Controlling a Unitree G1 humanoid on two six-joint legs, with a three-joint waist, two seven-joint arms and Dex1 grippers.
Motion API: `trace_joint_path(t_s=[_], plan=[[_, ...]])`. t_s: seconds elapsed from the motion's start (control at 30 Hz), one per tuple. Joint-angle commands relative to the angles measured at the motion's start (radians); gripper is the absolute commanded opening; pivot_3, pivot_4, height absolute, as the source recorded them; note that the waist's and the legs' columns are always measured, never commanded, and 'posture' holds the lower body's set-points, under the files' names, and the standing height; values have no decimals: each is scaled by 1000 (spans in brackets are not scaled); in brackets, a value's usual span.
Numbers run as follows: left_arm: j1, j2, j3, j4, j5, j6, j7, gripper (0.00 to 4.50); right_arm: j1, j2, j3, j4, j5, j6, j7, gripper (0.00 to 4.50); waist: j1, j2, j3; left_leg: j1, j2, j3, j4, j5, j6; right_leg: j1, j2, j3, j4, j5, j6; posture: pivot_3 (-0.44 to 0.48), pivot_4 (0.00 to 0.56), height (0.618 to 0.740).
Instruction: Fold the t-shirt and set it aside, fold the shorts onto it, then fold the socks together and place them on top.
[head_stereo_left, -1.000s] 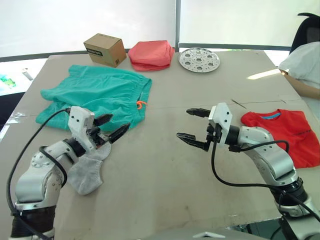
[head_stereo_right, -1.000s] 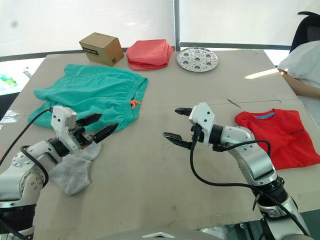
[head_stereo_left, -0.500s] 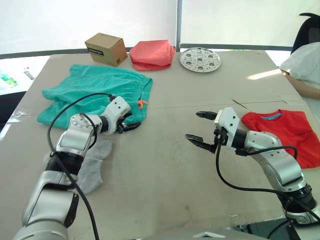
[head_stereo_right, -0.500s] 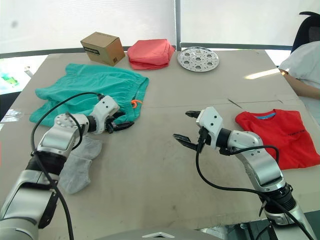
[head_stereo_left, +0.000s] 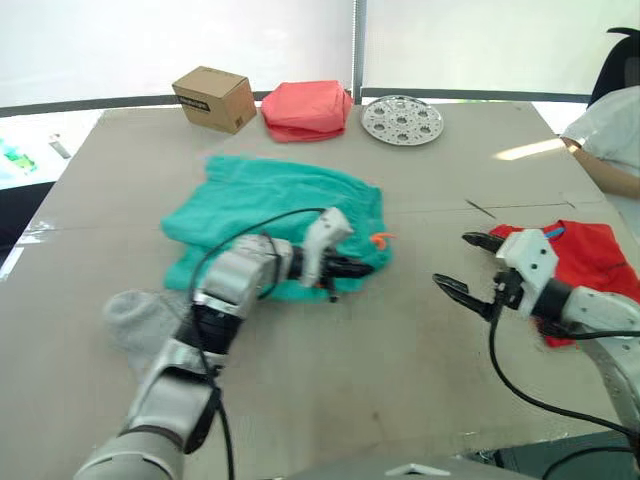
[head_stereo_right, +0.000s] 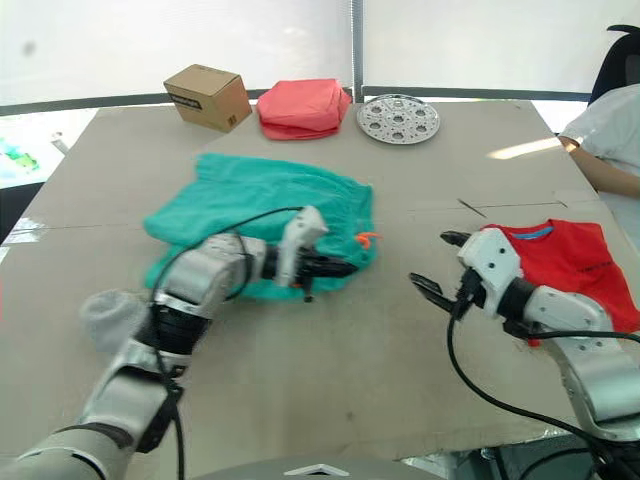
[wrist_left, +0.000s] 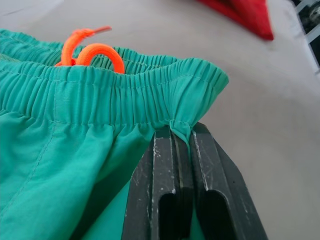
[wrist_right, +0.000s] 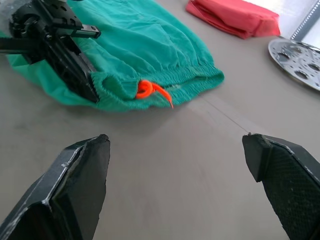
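The teal-green shorts (head_stereo_left: 262, 205) lie bunched left of the table's middle, their orange drawstring loop (head_stereo_left: 380, 240) at the right end. My left gripper (head_stereo_left: 356, 268) is shut on the gathered waistband (wrist_left: 125, 95), pinching a fold of it between both fingers (wrist_left: 165, 165). Light grey socks (head_stereo_left: 138, 316) lie by the left arm near the front. The bright red t-shirt (head_stereo_left: 600, 262) lies flat at the right. My right gripper (head_stereo_left: 456, 262) hovers open just left of the t-shirt, holding nothing, and faces the shorts (wrist_right: 145, 55) and the left gripper (wrist_right: 86, 86).
At the back stand a cardboard box (head_stereo_left: 212, 97), a folded salmon-pink cloth bundle (head_stereo_left: 305, 108) and a round perforated metal plate (head_stereo_left: 401, 119). A person's arm and sleeve (head_stereo_left: 612, 135) rest at the table's far right edge. Bare tabletop (head_stereo_left: 400, 340) lies between the grippers.
The left gripper has shut on the shorts' waistband and dragged the shorts right, toward the table's middle. The right gripper, still open, has drawn back right toward the t-shirt.
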Motion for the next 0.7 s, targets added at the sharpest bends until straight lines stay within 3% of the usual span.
trace_joint_path(t_s=[0.03, 0.1, 0.17, 0.2, 0.23, 0.27, 0.4, 0.53, 0.7], plan=[[-38, -121, -77, 64, 59, -90, 64, 23, 50, -50, -97, -39, 30, -5, 44, 4500, 0, 0, 0, 0, 0, 0, 0, 0, 0, 0, 0, 0, 0, 0, 0, 0, 150, 740], [-50, -178, -51, 72, 27, -69, 80, 785, 73, -86, -104, -27, 30, -15, 84, 4500, -6, -1, 1, 1, 1, -1, 0, 0, 0, 0, 1, 2, 0, 0, 0, 0, 150, 740], [-46, -167, 28, 27, -21, -45, 86, 1355, 77, -110, -88, -15, 23, -34, 115, 4500, -6, -1, 1, 2, 1, -3, -1, 0, 0, 0, 2, 3, 0, 0, 0, 0, 150, 740], [-27, -119, 105, -36, -78, -33, 54, 1500, 68, -114, -66, -12, 19, -42, 124, 4500, -8, -1, 1, 2, 1, -3, -1, 0, 0, 0, 2, 3, 0, 0, 0, 0, 150, 740], [-1, -58, 167, -97, -122, -27, 18, 2166, 58, -114, -43, -10, 12, -50, 129, 4500, -14, -1, 1, 2, 1, -3, -1, 0, 0, -1, 2, 3, 0, 0, 0, 0, 150, 740], [31, 7, 213, -149, -154, -33, -24, 2533, 48, -113, -19, -5, 5, -59, 136, 4500, -21, -1, 1, 2, 2, -4, -1, 0, 0, -2, 3, 4, 0, 0, 0, 0, 150, 740], [149, 204, 331, -250, -238, -46, -138, 2533, 19, -119, 67, 42, -52, -121, 168, 4500, -27, -1, 1, 6, 3, -5, -4, 0, 0, -1, 4, 6, 0, -1, -1, 0, 150, 740], [312, 432, 388, -212, -142, -264, -265, 2533, -35, -124, 172, 147, -152, -234, 202, 4500, -17, -1, 2, 5, 2, -4, -4, 0, 0, -1, 2, 6, -1, -1, -1, 0, 150, 740], [413, 539, 428, -64, -57, -576, -363, 2533, -120, -117, 267, 257, -248, -355, 236, 4500, 2, 0, 5, 4, 2, -4, -2, 0, 0, -2, -3, 3, -1, -3, 2, 0, 150, 740]])
